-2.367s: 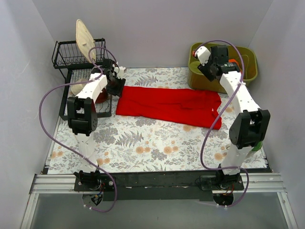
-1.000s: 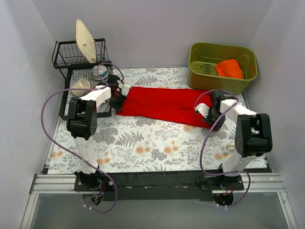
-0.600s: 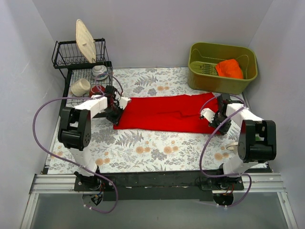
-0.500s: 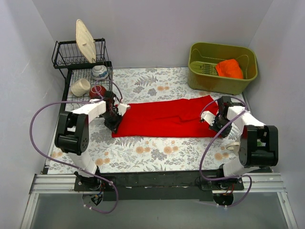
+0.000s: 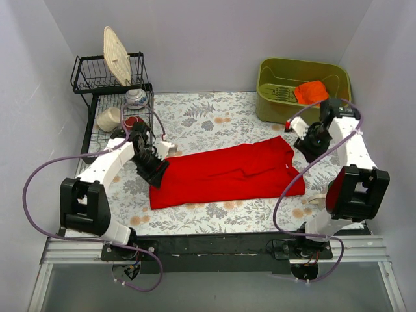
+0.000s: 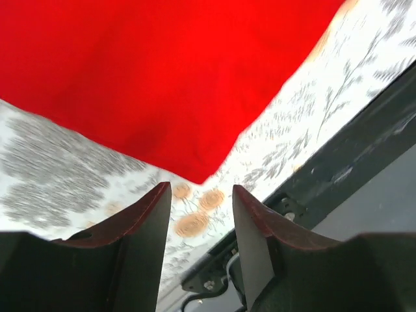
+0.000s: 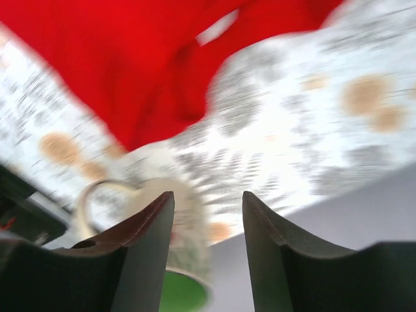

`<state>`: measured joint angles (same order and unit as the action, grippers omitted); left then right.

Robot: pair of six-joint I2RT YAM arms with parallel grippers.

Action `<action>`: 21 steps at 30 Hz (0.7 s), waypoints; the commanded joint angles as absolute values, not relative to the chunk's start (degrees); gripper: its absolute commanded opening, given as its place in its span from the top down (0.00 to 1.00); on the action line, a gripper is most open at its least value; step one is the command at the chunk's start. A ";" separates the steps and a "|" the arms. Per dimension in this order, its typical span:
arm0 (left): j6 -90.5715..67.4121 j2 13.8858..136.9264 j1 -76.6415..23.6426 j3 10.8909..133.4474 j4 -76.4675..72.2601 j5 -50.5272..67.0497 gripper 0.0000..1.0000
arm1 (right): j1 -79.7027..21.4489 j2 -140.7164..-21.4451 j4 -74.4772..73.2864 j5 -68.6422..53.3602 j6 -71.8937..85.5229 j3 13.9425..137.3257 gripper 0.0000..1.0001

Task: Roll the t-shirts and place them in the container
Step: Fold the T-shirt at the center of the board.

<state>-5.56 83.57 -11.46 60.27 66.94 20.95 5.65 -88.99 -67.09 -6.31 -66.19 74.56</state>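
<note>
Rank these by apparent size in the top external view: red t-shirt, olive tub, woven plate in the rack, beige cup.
1. Bright red cotton t-shirt, largest.
2. Olive-green plastic tub.
3. Round tan woven plate, standing on edge, so it looks narrow.
4. Small beige cup, smallest.

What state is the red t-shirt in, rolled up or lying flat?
Lying flat. The t-shirt lies as a long band across the table, with no rolled end showing.

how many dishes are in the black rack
4: a woven plate upright in the top tier, a patterned bowl below it, a beige cup nearer left, a small red round item beside that cup. More may be hidden.
</note>
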 commanded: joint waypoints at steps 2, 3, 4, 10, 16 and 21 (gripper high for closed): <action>-8.69 92.01 -11.86 72.23 62.42 27.15 0.59 | 5.45 -96.93 -74.97 -18.09 -70.60 88.58 0.45; -11.22 93.33 -12.04 73.90 61.36 28.20 0.59 | 5.28 -100.60 -74.88 -19.24 -68.75 91.81 0.46; -12.12 94.38 -12.39 76.35 58.91 29.69 0.57 | 5.19 -102.29 -74.97 -20.64 -66.82 93.76 0.46; -17.84 101.15 -19.85 86.82 51.52 30.06 0.50 | 4.75 -109.16 -74.88 -32.86 -56.26 101.25 0.46; -21.27 107.31 -21.45 92.90 52.55 29.27 0.50 | -1.04 -107.76 -73.14 -34.28 -59.05 91.44 0.52; -21.10 105.65 -21.45 89.57 52.91 26.29 0.50 | -6.41 -104.68 -63.64 -28.58 -61.43 82.19 0.57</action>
<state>-20.10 107.61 -21.89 91.20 52.05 28.05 -2.63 -108.14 -69.41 -30.55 -58.83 87.42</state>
